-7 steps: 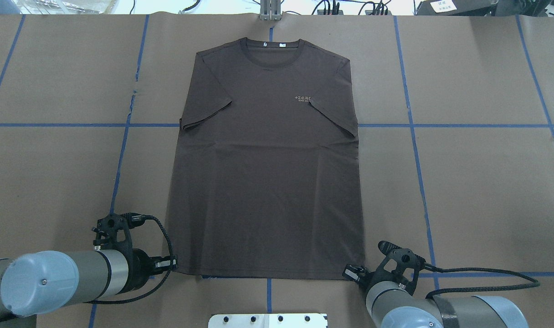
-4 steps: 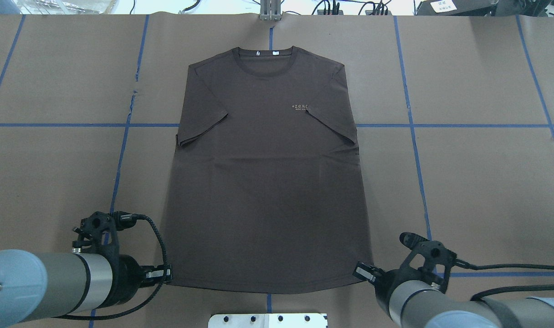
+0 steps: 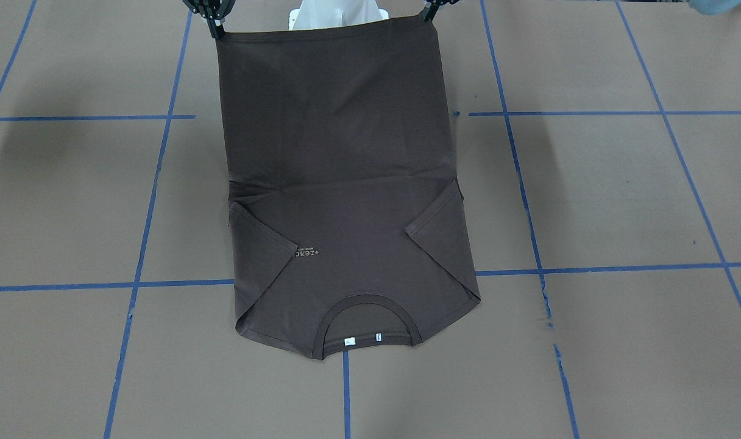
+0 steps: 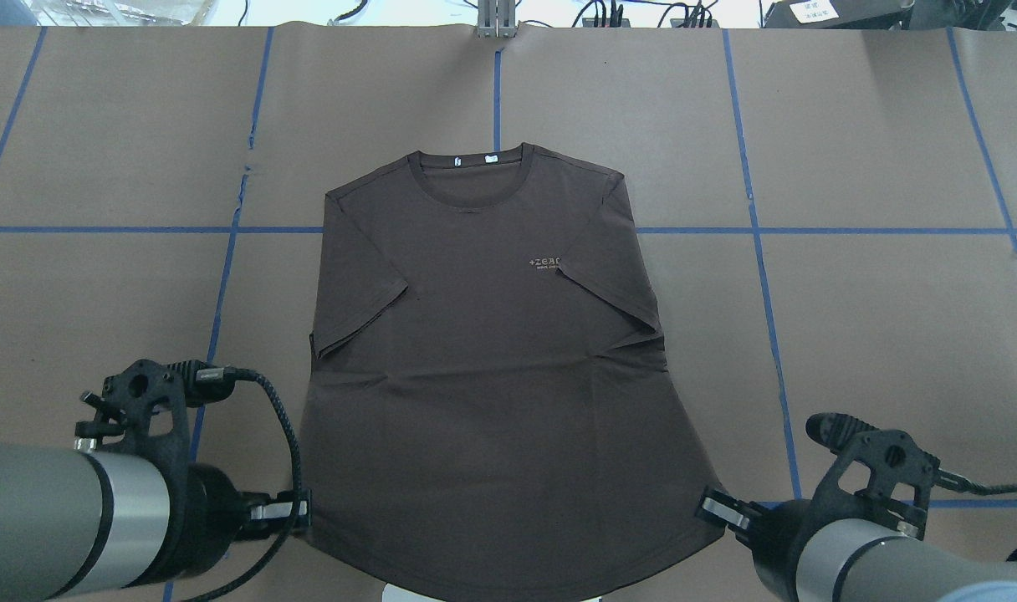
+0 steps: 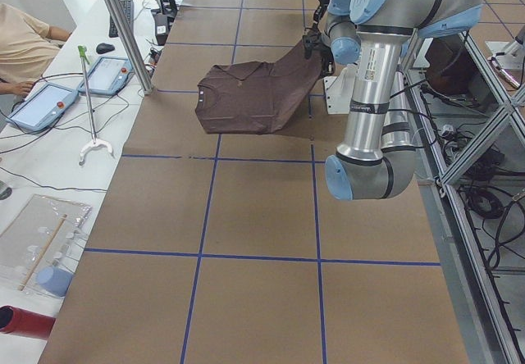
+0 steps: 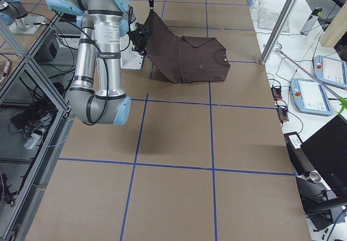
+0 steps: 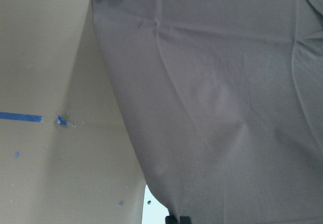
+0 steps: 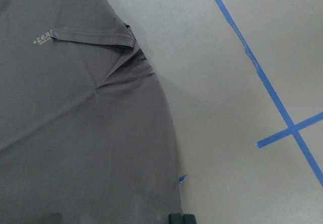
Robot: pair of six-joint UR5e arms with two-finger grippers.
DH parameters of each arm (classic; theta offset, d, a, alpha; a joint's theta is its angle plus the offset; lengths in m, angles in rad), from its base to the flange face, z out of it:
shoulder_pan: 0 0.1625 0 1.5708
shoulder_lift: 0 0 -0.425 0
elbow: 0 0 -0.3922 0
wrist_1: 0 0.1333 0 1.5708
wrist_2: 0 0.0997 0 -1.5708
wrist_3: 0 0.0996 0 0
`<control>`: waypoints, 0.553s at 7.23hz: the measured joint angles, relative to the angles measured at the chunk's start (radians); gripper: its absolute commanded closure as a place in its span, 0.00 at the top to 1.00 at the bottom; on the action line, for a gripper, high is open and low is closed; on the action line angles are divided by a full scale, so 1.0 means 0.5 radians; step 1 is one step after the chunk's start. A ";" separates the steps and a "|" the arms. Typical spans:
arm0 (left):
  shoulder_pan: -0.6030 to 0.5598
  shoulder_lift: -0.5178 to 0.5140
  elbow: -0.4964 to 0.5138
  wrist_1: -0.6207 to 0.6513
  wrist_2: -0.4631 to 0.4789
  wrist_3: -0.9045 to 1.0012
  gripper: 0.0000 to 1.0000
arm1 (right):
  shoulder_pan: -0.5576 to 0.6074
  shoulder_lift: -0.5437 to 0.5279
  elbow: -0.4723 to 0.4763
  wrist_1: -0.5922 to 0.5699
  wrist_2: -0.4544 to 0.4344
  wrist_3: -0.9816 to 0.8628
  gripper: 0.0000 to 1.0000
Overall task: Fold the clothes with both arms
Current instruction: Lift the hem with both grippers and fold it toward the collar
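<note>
The dark brown T-shirt [image 4: 483,376] lies face up with both sleeves folded in over its front. Its collar [image 4: 471,163] and white tags rest on the table, while the hem end is lifted off it. My left gripper [image 4: 298,508] is shut on the hem's left corner. My right gripper [image 4: 713,507] is shut on the hem's right corner. In the front-facing view the shirt [image 3: 340,152] hangs stretched between the left gripper [image 3: 428,12] and the right gripper [image 3: 215,27]. The wrist views show the cloth [image 7: 227,82] [image 8: 75,133] running up from the shut fingertips.
The table is covered in brown paper with a blue tape grid [image 4: 755,230]. The white pedestal base [image 3: 337,12] stands under the raised hem. A metal post [image 4: 496,21] stands at the far edge. Tablets [image 5: 41,106] and a person sit past the operators' side.
Both grippers have drawn back toward the base and upward, still holding the hem corners. The shirt has slid toward the robot, its collar now well short of the far edge.
</note>
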 measured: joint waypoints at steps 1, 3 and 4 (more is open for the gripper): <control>-0.180 -0.083 0.128 0.014 -0.022 0.183 0.00 | 0.184 0.160 -0.134 -0.008 0.064 -0.105 0.00; -0.556 -0.227 0.442 0.005 -0.098 0.537 0.00 | 0.622 0.441 -0.444 0.023 0.291 -0.345 0.00; -0.682 -0.282 0.601 -0.040 -0.113 0.641 0.00 | 0.794 0.508 -0.582 0.094 0.356 -0.448 0.00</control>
